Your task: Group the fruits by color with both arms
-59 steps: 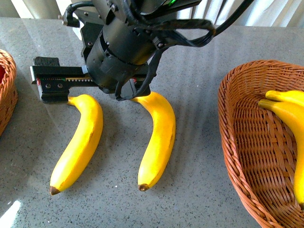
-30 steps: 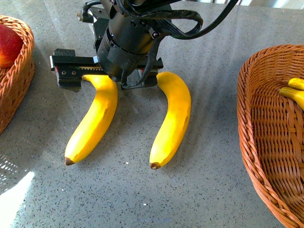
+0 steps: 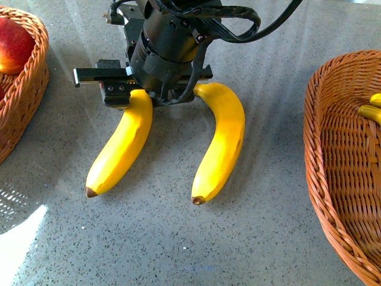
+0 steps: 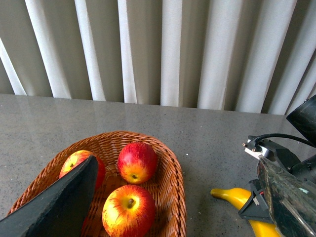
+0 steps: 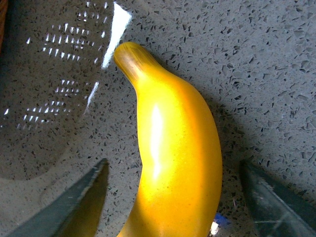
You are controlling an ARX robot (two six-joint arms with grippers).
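Note:
Two yellow bananas lie side by side on the grey table, the left banana and the right banana. My right gripper is open over the upper end of the left banana. In the right wrist view that banana lies between the two jaws of my right gripper. My left gripper is open and empty above a wicker basket that holds three red apples. One apple shows in the front view.
The apple basket stands at the left edge. A second wicker basket at the right holds yellow bananas. White curtains hang behind the table. The right arm's cables loop above the bananas.
My right gripper has come down over the upper end of the left banana. The front view has shifted, so the apple basket shows more and the banana basket less.

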